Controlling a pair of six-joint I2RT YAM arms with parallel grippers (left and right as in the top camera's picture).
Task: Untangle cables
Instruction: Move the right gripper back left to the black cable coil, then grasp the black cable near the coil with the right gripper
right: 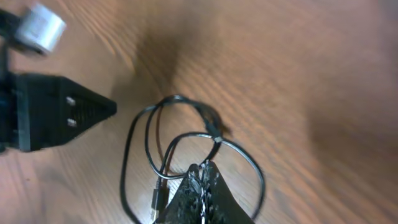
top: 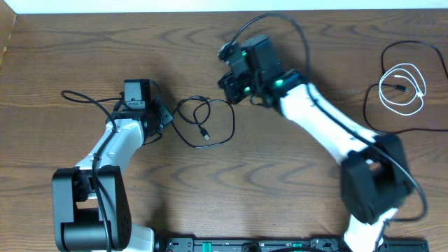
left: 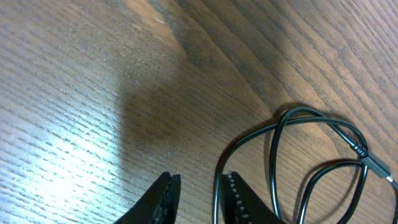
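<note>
Table (top: 84, 42): both cords lie flat, well apart.

Black cable (top: 204, 131): mid-table, between the arms. A loose coil crossing itself, a little longer left to right. The plug end lies inside it, pointing toward the near edge.

White cable (top: 423, 94): far right, a small oval coil.

Judgement: cords separated; black loops not yet opened.

Left pincer (left: 199, 182): partly open, one black strand between its jaws, unclamped.

Right pincer (right: 204, 168): closed tight above the coil; no grip visible.
</note>
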